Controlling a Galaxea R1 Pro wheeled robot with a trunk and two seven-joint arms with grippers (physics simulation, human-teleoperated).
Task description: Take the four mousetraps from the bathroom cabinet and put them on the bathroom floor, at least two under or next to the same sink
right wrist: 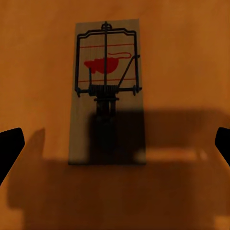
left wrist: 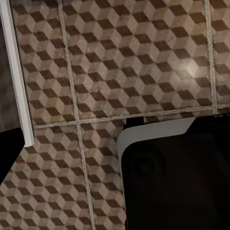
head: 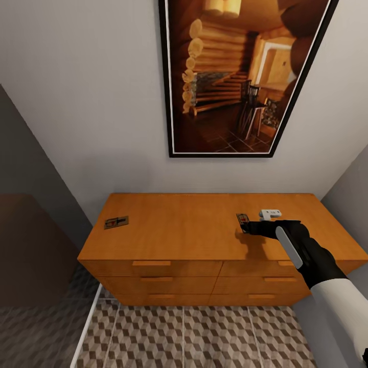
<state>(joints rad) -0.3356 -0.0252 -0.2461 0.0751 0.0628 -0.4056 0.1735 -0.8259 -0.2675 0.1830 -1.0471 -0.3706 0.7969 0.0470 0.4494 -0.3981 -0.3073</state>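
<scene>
Your right gripper [right wrist: 115, 143] hangs over a mousetrap [right wrist: 106, 91] on the cabinet [head: 184, 230], fingers [right wrist: 9, 146] spread wide, touching nothing.

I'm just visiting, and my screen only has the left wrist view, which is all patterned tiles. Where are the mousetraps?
Observer: The head view shows two on top of the cabinet: one mousetrap near its left end and another toward the right.
Operator: Is an arm near either one?
Observer: Yes, the right gripper is at the right-hand one.
Operator: Has it grabbed it?
Observer: No. In the right wrist view that trap lies flat on the wood between open fingers, and neither touches it.
</scene>
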